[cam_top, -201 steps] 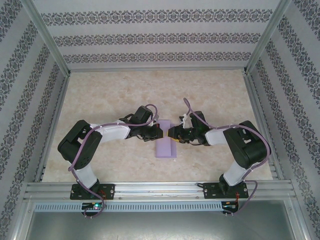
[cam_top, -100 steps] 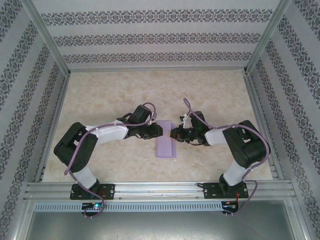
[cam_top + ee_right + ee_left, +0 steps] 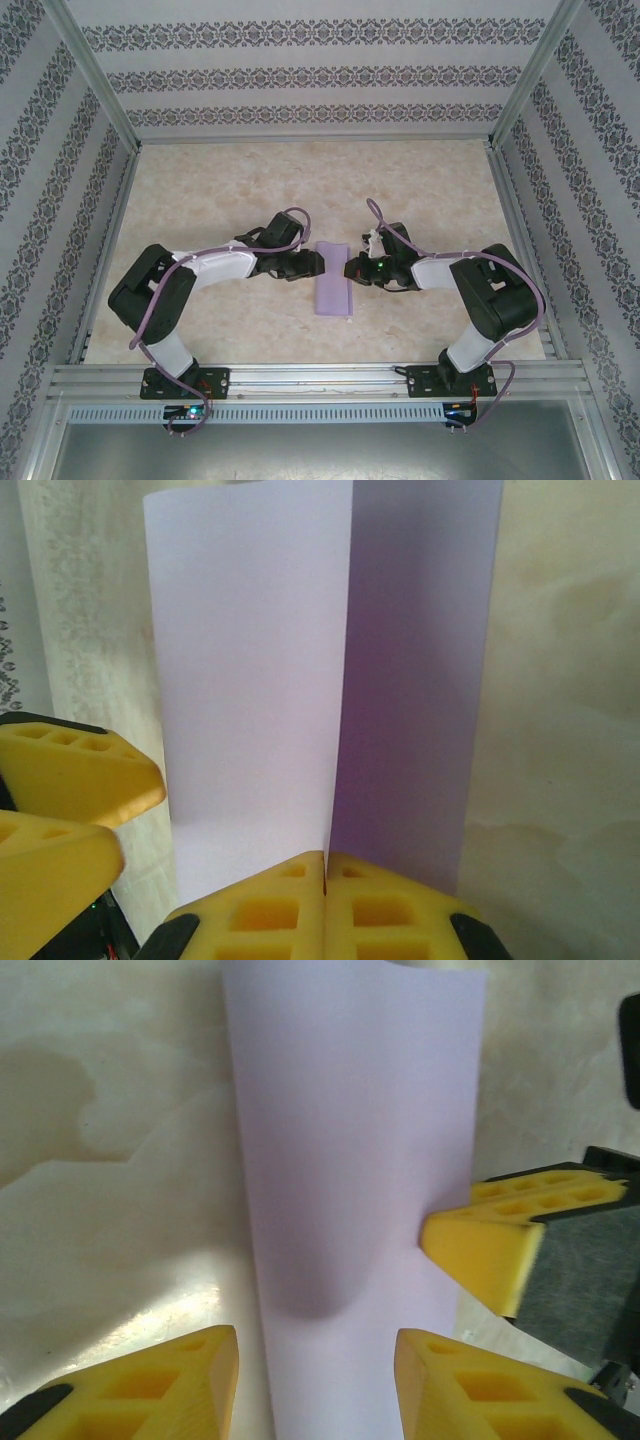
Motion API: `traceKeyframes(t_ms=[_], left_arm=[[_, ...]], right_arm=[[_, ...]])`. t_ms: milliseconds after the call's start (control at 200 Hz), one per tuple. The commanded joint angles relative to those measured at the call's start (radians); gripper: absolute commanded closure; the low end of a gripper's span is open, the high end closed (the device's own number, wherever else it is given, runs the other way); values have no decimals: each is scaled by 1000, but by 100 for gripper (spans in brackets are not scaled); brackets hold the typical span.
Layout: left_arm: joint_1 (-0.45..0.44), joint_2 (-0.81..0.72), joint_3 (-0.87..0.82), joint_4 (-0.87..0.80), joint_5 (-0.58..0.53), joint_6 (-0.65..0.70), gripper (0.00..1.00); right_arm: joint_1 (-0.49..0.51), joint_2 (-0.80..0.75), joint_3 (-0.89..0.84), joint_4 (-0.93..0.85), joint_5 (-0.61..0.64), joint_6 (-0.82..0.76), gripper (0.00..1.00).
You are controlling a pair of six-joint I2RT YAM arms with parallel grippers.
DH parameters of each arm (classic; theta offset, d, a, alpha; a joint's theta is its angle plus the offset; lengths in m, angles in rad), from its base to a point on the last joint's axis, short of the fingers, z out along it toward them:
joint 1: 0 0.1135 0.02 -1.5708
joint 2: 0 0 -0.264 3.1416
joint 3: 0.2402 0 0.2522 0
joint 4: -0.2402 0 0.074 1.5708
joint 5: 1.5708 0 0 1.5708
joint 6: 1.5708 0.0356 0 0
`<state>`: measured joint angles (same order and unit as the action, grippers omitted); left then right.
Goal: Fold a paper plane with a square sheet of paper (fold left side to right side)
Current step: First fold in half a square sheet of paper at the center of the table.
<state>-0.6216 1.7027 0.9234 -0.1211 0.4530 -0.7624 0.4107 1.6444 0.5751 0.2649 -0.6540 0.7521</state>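
Paper (image 3: 333, 280) lies mid-surface (image 3: 430, 190), doubled into a narrow strip running 12 to 6 o'clock. My left jaws sit at its 9 o'clock, released. Their yellow fingertips (image 3: 180, 1380) are spread wide, with the strip's middle showing between them. My right jaws are at its 3 o'clock, clenched on the paper's right edge. The raised top layer runs straight into the seam between those fingertips (image 3: 270, 910).

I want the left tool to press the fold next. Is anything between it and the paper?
Nothing visible. The paper lies directly ahead of the open left tool; the shut right tool sits at its far edge.
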Motion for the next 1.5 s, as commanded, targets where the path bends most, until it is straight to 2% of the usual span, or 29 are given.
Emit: traceKeyframes(t_ms=[0, 355, 610, 794, 979, 1234, 1494], left_arm=[[-4, 24, 36, -37, 12, 25, 55], [-16, 82, 60, -24, 31, 21, 52], [-33, 116, 61, -31, 21, 19, 54], [-47, 146, 58, -51, -1, 16, 58], [-59, 167, 60, -63, -25, 6, 59], [-72, 196, 72, -100, -65, 0, 59], [-76, 220, 80, -113, -84, -12, 59]], right_arm=[[10, -23, 12, -24, 23, -30, 96], [10, -21, 12, -37, 33, -34, 96], [10, -27, 12, -56, 45, -42, 95], [8, -42, 5, -62, 57, -42, 87], [1, -83, -7, -90, 87, -45, 74], [-53, -221, -30, -266, 204, -103, 59], [-130, -365, -76, -343, 230, -127, 54]])
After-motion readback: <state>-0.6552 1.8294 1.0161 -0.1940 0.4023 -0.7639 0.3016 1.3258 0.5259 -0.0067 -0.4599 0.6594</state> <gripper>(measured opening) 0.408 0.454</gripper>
